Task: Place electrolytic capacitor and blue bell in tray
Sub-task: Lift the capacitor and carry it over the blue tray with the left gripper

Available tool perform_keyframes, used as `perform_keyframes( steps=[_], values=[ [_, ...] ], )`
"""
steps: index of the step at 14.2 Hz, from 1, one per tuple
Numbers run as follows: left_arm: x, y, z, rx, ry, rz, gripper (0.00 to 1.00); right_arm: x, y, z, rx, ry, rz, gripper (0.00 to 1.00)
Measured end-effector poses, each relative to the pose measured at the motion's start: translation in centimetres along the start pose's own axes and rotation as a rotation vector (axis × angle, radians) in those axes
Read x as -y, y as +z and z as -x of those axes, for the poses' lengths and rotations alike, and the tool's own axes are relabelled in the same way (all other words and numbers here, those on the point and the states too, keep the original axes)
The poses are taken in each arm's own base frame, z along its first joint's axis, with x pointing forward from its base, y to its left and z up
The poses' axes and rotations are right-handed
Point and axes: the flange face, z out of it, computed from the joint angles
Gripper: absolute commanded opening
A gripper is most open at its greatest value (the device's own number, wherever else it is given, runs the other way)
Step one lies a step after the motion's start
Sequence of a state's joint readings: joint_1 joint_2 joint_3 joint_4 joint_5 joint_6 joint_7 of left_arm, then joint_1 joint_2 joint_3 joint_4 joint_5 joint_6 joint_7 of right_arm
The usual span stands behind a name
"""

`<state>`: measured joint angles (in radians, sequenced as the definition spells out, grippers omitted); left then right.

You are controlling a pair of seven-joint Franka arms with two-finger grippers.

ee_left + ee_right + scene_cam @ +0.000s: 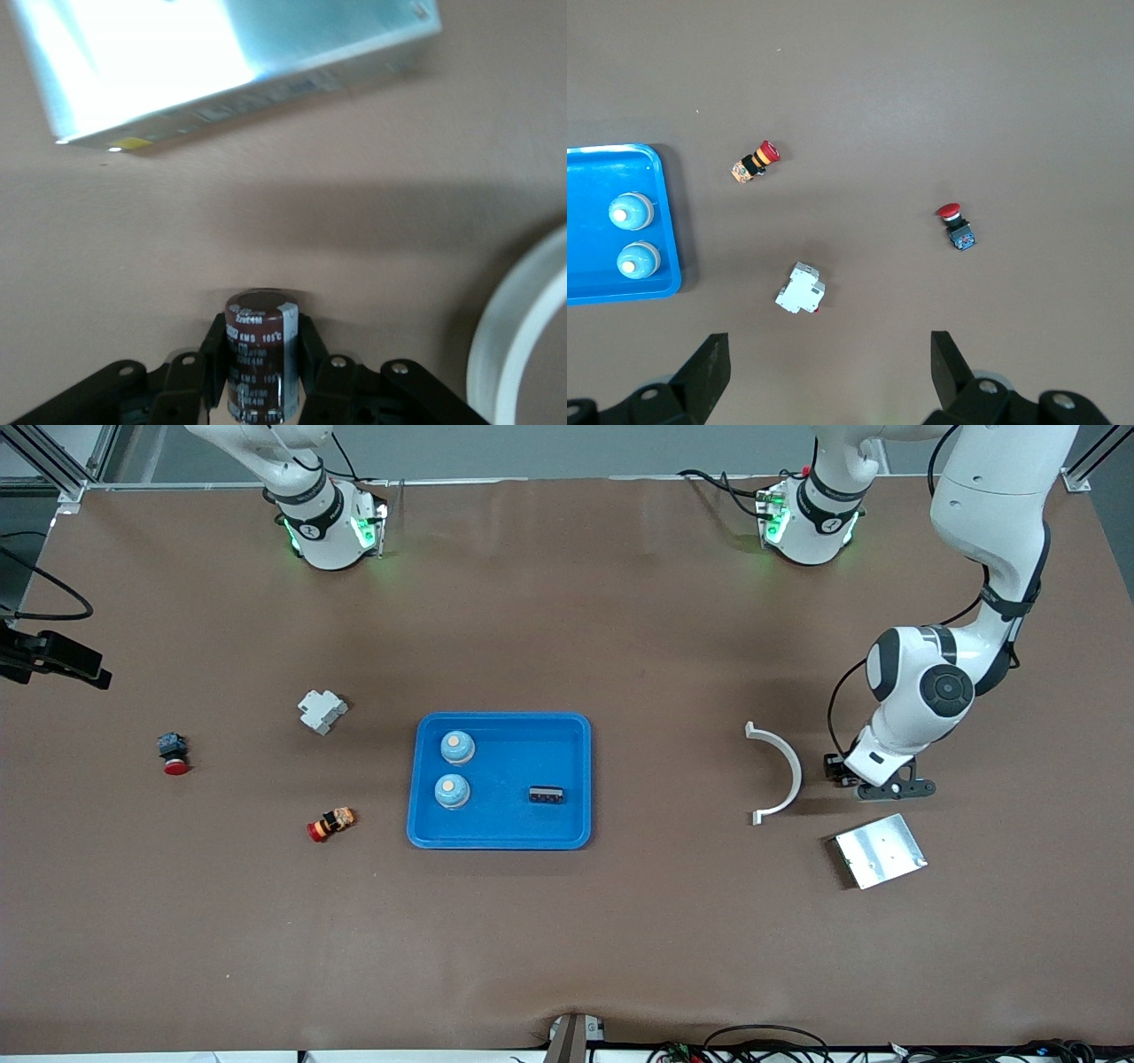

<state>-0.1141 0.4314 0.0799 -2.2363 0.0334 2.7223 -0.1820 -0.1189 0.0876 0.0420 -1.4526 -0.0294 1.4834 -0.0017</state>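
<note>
The blue tray [505, 824] lies mid-table, with its corner in the right wrist view [585, 177]. Two blue bells [457, 747] [452, 791] stand in it, also seen in the right wrist view [631, 211] [638, 258]. My left gripper [866, 785] is low over the table between a white curved piece and a silver plate. In the left wrist view this gripper [259, 376] is shut on a dark brown electrolytic capacitor [259, 350], held upright. My right gripper [828, 345] is open and empty, high over the right arm's end of the table.
A small black part [547, 794] lies in the tray. The white curved piece [781, 771] and the silver plate [880, 850] flank the left gripper. A white breaker [322, 710], a red-capped button [173, 753] and a red-orange button [331, 824] lie toward the right arm's end.
</note>
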Motion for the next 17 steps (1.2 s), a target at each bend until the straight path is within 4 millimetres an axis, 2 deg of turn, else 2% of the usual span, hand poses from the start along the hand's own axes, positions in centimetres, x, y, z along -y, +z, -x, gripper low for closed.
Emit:
perform_keyframes(
  steps=[3,6,8,10,14,17],
  values=[
    [0.0,-1.8,-1.2,0.032,-0.095,-0.001,0.00,0.0,0.0,0.0,0.001,0.000,0.000,1.00],
    [-0.2,-6.0,-3.1,0.060,-0.236,0.020,0.00,0.0,0.1,0.0,0.002,0.000,-0.001,1.00],
    [-1.4,-9.2,-4.2,0.068,-0.384,0.061,0.00,0.0,0.2,0.0,0.003,0.000,-0.001,1.00],
    [-4.7,-12.1,-4.5,0.065,-0.543,0.095,0.00,0.1,0.2,0.0,0.004,-0.001,-0.002,1.00],
    [-13.3,-17.6,-3.9,0.131,-0.792,0.110,0.00,0.1,0.2,0.0,0.004,-0.001,-0.002,1.00],
    [-18.6,-20.9,-3.1,0.148,-0.953,0.134,0.00,0.1,0.2,0.0,0.004,-0.001,-0.002,1.00]
  ],
)
